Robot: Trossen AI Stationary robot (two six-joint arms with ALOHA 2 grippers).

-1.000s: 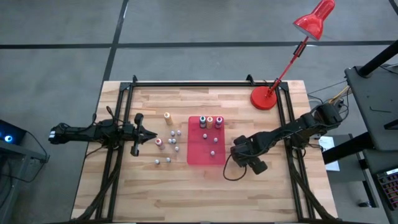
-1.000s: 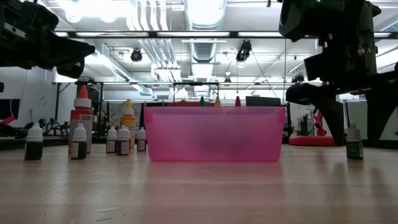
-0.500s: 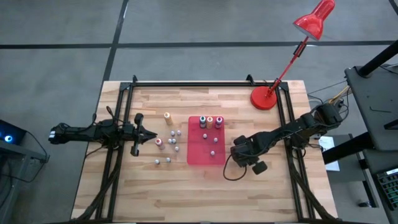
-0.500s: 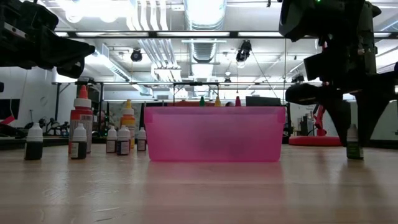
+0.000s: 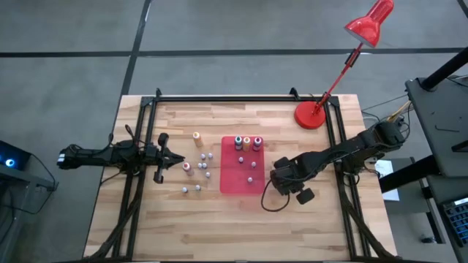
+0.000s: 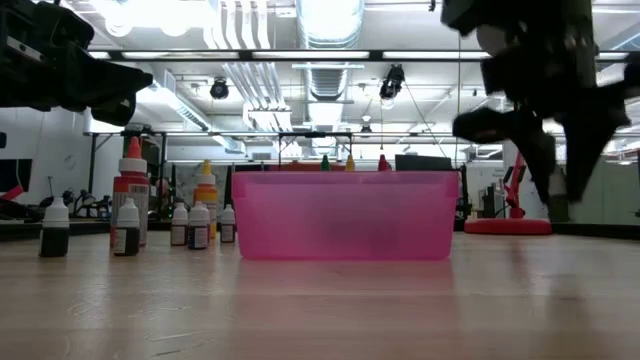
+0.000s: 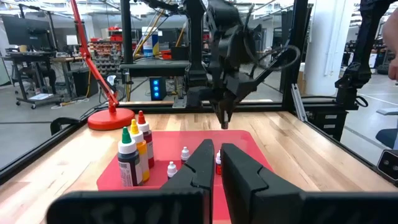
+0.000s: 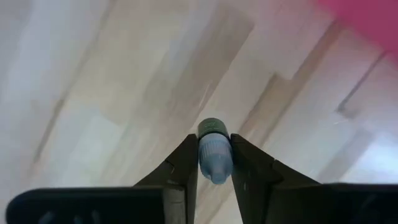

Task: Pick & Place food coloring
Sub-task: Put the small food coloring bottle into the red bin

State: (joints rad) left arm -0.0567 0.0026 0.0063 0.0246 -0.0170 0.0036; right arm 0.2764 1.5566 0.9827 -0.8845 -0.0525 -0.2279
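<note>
The wooden table [image 5: 219, 219] carries a red tray [image 5: 242, 175] just beside the right gripper [image 5: 276, 177], small bottles [image 5: 199, 169] before the left gripper [image 5: 178, 158] (mostly white-capped), and a lamp [image 5: 310, 115].

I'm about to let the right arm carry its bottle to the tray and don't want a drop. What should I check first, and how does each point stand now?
1. Bottle held between the right pincer fingers: ok, a finger presses each side.
2. Bottle off the wood: ok, the low view shows it above the table.
3. Free floor in the red tray: ok, bare patches remain beside the bottles already inside.
4. Tall bottles at the tray's far edge out of the path: cannot tell.
5. Left pincer out of the way: ok, it sits left of the loose bottles, holding nothing.
</note>
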